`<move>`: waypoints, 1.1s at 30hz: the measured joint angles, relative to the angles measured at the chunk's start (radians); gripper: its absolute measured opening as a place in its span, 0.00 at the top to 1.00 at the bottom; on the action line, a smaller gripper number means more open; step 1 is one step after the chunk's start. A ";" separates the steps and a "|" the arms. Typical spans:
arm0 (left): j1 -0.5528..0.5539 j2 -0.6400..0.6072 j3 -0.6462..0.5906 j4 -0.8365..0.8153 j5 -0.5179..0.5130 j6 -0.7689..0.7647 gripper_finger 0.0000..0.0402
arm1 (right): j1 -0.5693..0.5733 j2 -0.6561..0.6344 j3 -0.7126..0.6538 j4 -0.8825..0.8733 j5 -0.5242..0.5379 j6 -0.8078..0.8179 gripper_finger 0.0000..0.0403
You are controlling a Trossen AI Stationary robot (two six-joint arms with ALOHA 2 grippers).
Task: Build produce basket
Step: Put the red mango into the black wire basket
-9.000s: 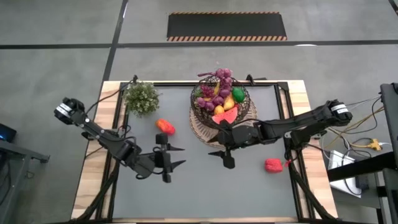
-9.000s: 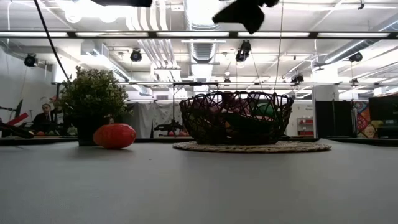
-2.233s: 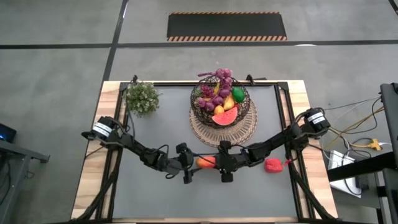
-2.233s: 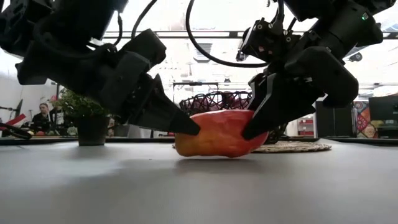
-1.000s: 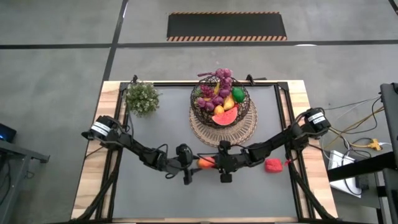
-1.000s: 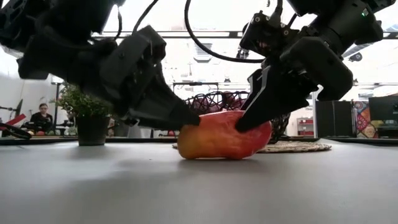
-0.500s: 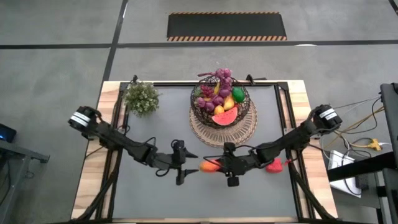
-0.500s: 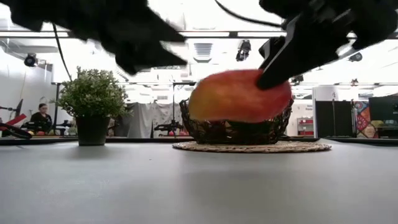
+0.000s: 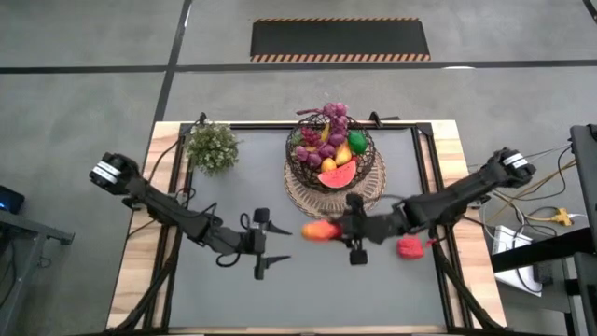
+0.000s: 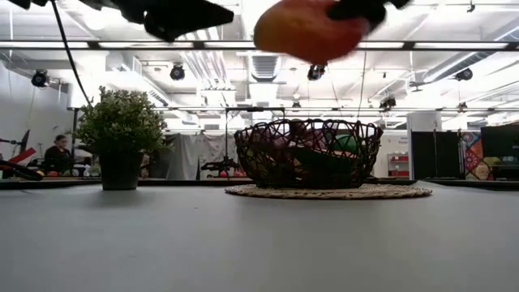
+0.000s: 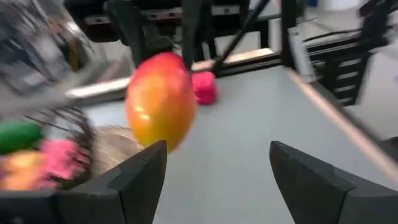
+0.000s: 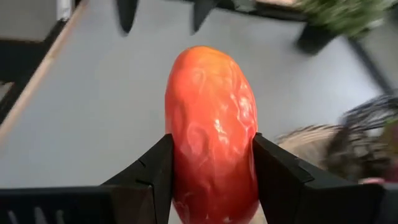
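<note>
- Step in hand, as I read it: carrying the mango (image 9: 320, 231) to the basket (image 9: 334, 157). It's off the surface (image 9: 373, 289), lifted clear in the low view, above basket rim height.
- My right pincer (image 12: 212, 180) has it: fingers partly open, clamped on both flanks of the mango, long axis sticking out forward past the tips.
- In the high view the mango hangs on the near side of the basket, just off the edge of the woven mat (image 9: 308, 199) under it, not yet over the basket.
- My left pincer (image 11: 217, 168) is spread wide, holding nothing, touching nothing. It sits well away from the basket on the near side, facing the mango, clear of it.
- Basket already loaded: grapes (image 9: 328, 119), watermelon slice (image 9: 338, 175), lime (image 9: 357, 141), yellow pieces. Free room looks tight.
- Next move, my call: swing right arm over the rim, come down into a gap, then open up. Needs height to clear the rim.
- Risk: the mango is long and smooth, could roll off the pile.
- One red pepper (image 9: 409, 247) lies on the surface, near side of the basket, out by the right arm. Probably next pick.
</note>
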 joint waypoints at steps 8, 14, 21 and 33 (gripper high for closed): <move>0.001 -0.101 -0.004 -0.001 -0.121 0.201 0.34 | -0.203 0.015 0.222 -0.185 -0.002 -0.230 0.60; 0.001 -0.187 -0.039 0.000 -0.180 0.218 0.34 | -0.408 0.043 0.263 -0.154 -0.010 -0.307 0.60; 0.000 -0.295 -0.099 0.001 -0.236 0.160 0.34 | -0.642 0.152 0.255 -0.122 0.100 -0.072 0.60; -0.001 -0.330 -0.153 0.000 -0.235 0.087 0.34 | -0.709 0.340 0.302 -0.133 0.313 0.063 0.59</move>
